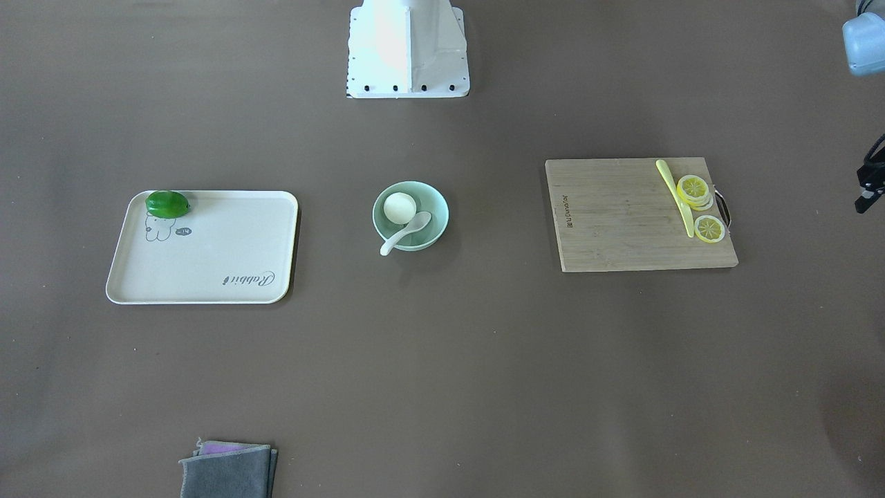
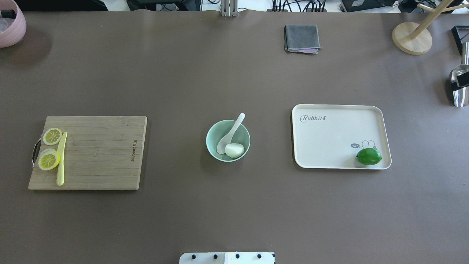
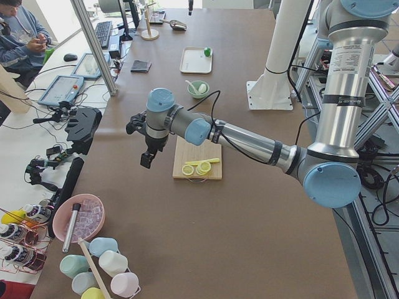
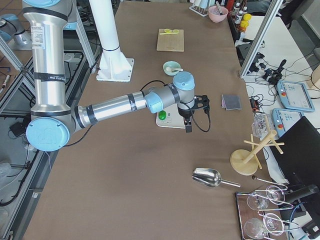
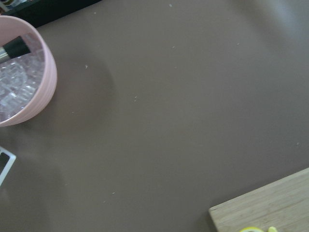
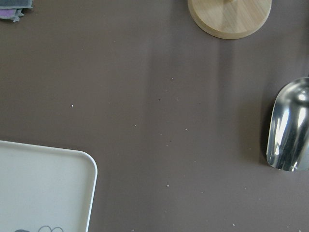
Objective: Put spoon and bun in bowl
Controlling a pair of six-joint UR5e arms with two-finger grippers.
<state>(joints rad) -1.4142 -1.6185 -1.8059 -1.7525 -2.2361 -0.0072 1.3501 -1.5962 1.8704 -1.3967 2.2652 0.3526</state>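
Observation:
The mint-green bowl (image 2: pixel 210 137) stands at the table's middle and also shows in the front view (image 1: pixel 437 200). The white bun (image 2: pixel 234 150) lies inside it, also seen in the front view (image 1: pixel 399 207). The white spoon (image 2: pixel 234 126) rests with its scoop in the bowl and its handle over the rim, as the front view (image 1: pixel 404 235) shows too. My left gripper (image 3: pixel 148 156) hangs above the table beyond the cutting board, far from the bowl. My right gripper (image 4: pixel 188 125) hangs near the tray's outer side. I cannot tell whether either gripper is open or shut.
A wooden cutting board (image 2: pixel 99 154) holds lemon slices (image 2: pixel 49 159) and a pale-yellow knife (image 2: pixel 61 161). A cream tray (image 2: pixel 329 139) holds a lime (image 2: pixel 369 156). There are also a grey cloth (image 2: pixel 301 38), a pink bowl (image 2: pixel 11 29), a wooden stand (image 2: pixel 412 38) and a metal scoop (image 2: pixel 460 77).

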